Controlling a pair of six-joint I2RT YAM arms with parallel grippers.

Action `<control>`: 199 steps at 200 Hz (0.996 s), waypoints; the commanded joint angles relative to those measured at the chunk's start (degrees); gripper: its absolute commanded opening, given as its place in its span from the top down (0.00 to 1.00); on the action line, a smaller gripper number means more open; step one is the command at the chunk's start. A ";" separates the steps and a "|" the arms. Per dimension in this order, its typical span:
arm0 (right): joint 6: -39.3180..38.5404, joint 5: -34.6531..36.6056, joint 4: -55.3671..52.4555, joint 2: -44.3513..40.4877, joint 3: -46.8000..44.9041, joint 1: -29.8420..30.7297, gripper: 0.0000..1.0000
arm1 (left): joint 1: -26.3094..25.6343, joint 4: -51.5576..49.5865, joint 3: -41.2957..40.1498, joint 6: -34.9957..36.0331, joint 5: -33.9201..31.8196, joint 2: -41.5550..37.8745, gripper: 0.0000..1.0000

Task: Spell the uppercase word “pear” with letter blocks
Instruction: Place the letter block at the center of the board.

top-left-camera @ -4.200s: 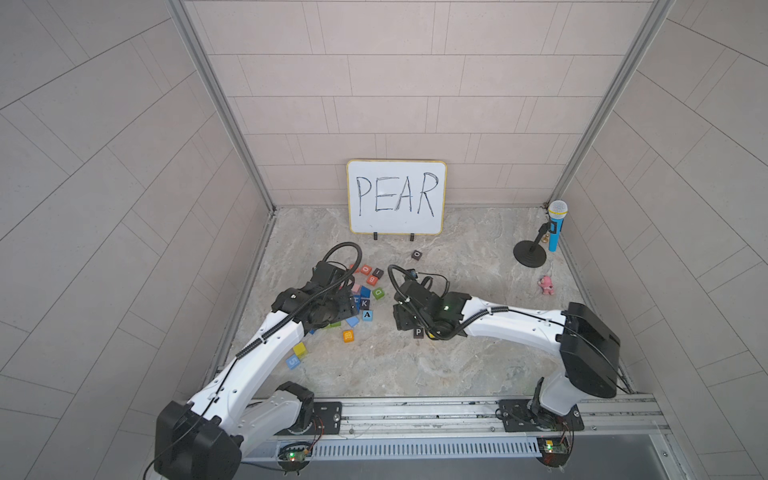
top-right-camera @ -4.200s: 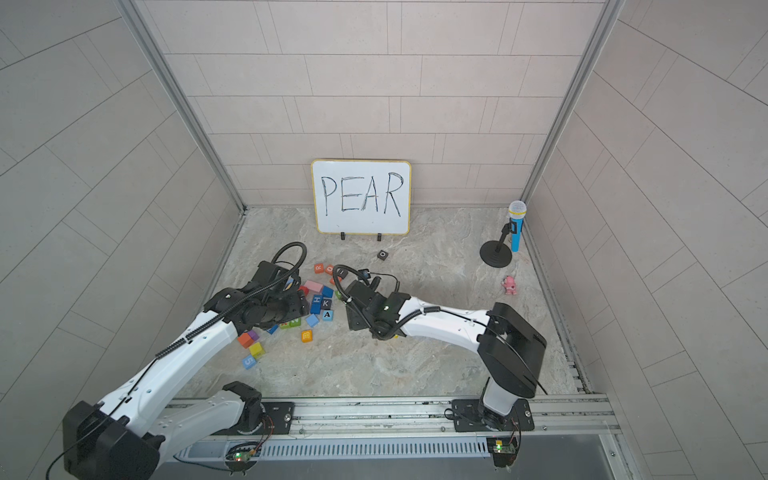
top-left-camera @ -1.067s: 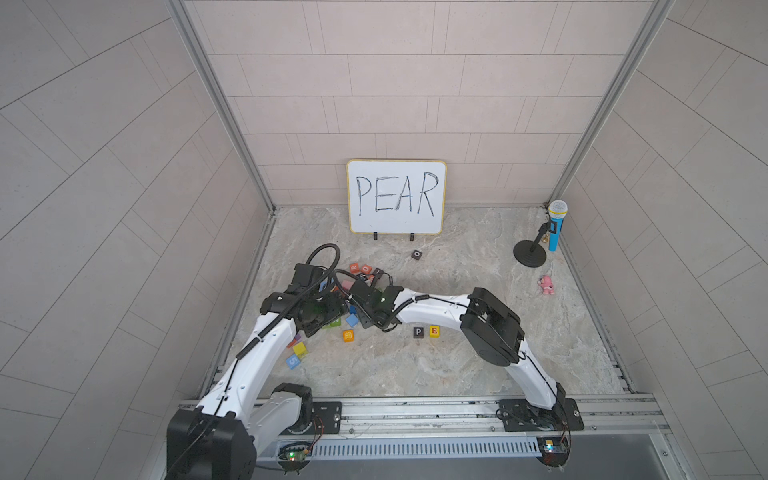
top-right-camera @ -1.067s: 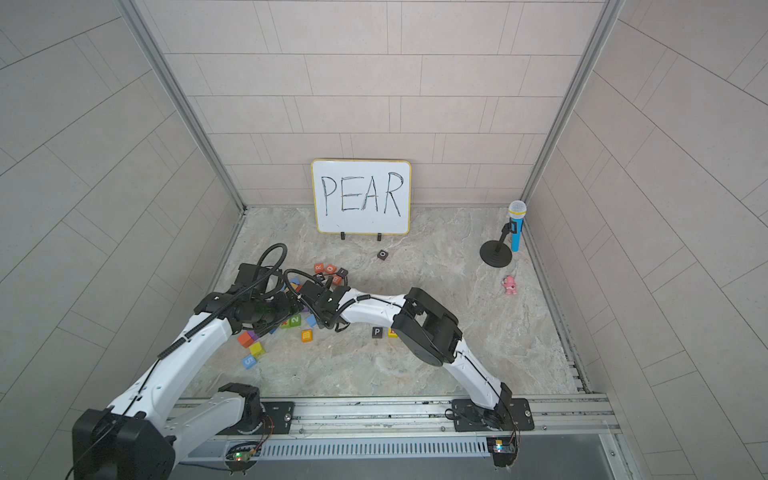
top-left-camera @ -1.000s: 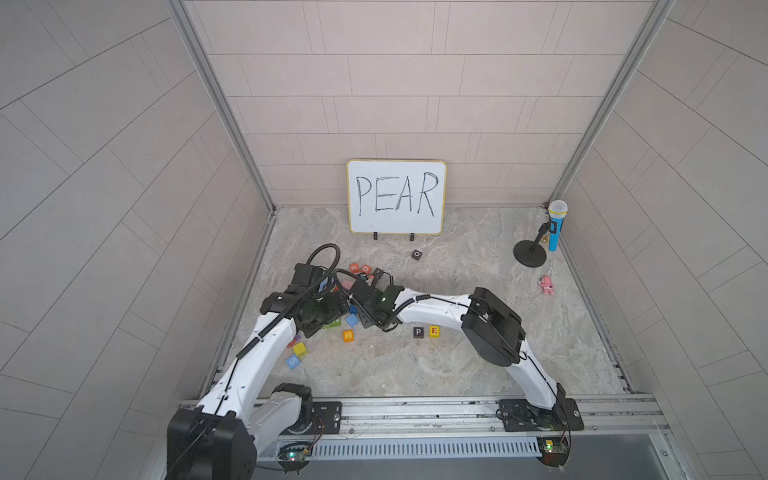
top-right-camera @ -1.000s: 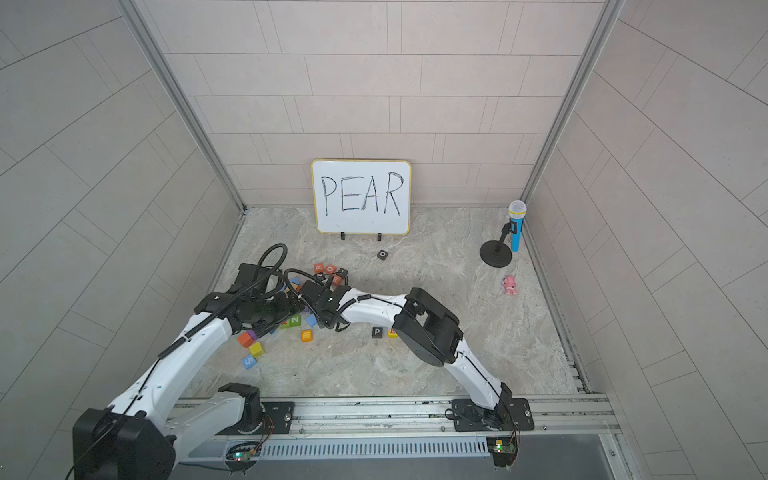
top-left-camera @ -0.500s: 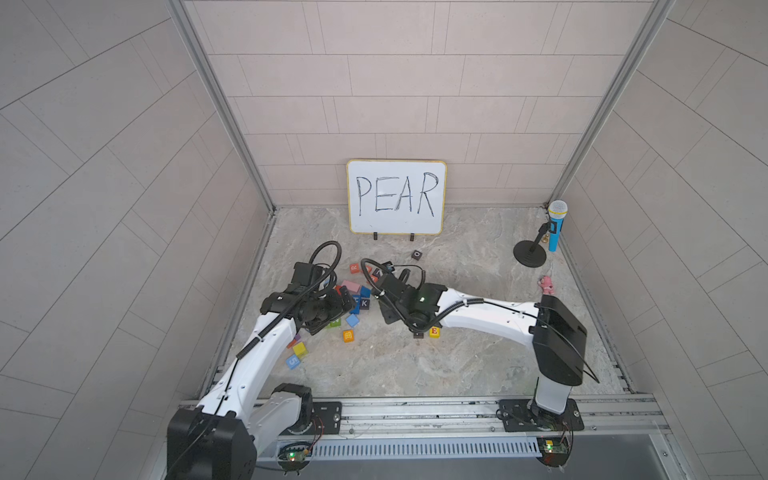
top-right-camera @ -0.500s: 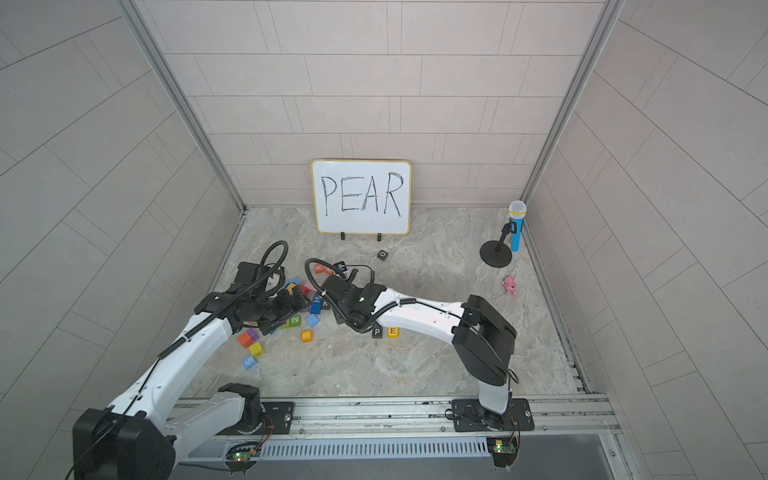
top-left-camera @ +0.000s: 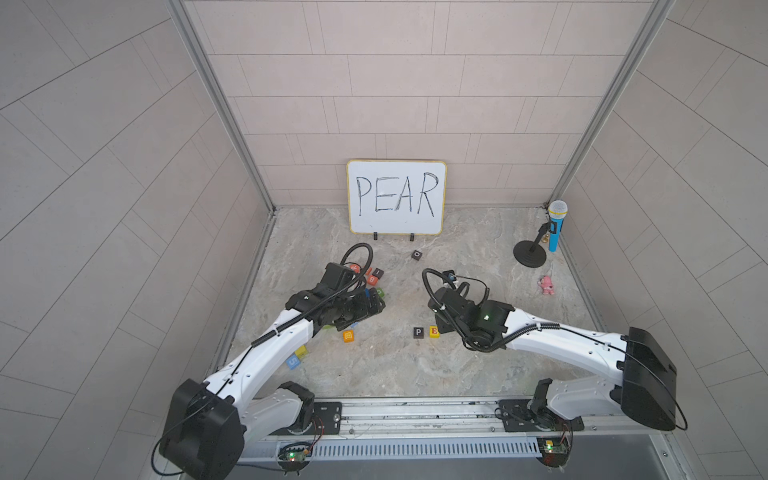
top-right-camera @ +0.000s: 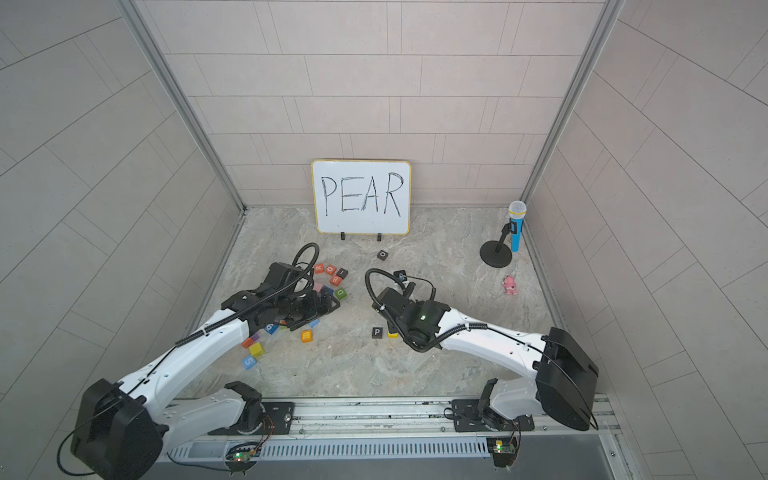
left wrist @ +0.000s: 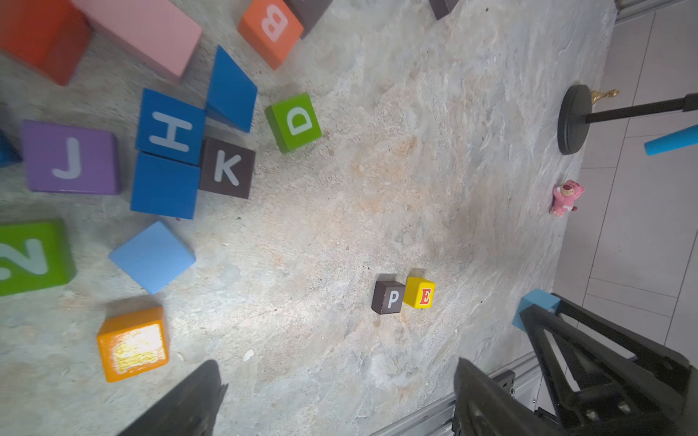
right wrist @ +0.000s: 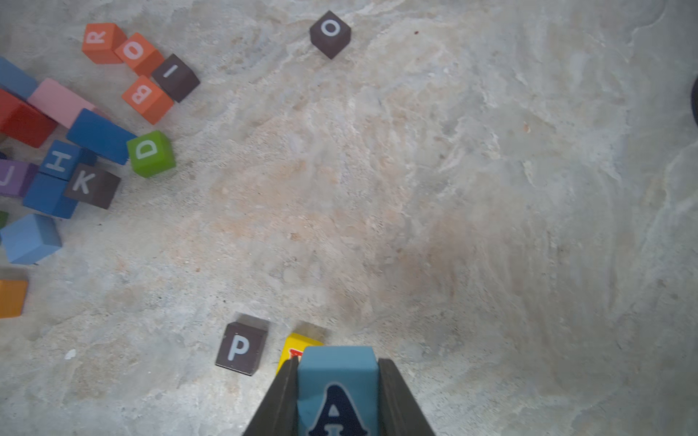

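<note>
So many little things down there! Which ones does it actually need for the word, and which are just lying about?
Needed:
P block
E block
A block, in the right gripper
R block

Lying about:
D block
K block
black O block
toy microphone
pink figurine

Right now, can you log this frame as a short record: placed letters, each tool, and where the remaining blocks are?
Placed: P block and E block, side by side on the table
A block: clamped in right tool, close by the E block
Left tool: open, empty, by the loose pile
R block: in the pile, next to an orange O block
Whiteboard: reads PEAR
</note>
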 commanded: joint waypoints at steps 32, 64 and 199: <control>3.40 1.56 -0.14 -4.07 -4.78 -1.50 0.68 | -2.93 5.63 2.08 -2.18 -1.06 4.08 0.00; 3.80 1.19 0.73 -5.25 -7.18 -2.37 0.68 | -4.01 6.67 2.69 -2.18 -1.27 5.70 0.00; 6.03 -0.91 4.52 -6.28 -12.71 -3.17 0.68 | -4.12 8.14 1.44 -1.14 -1.59 7.41 0.00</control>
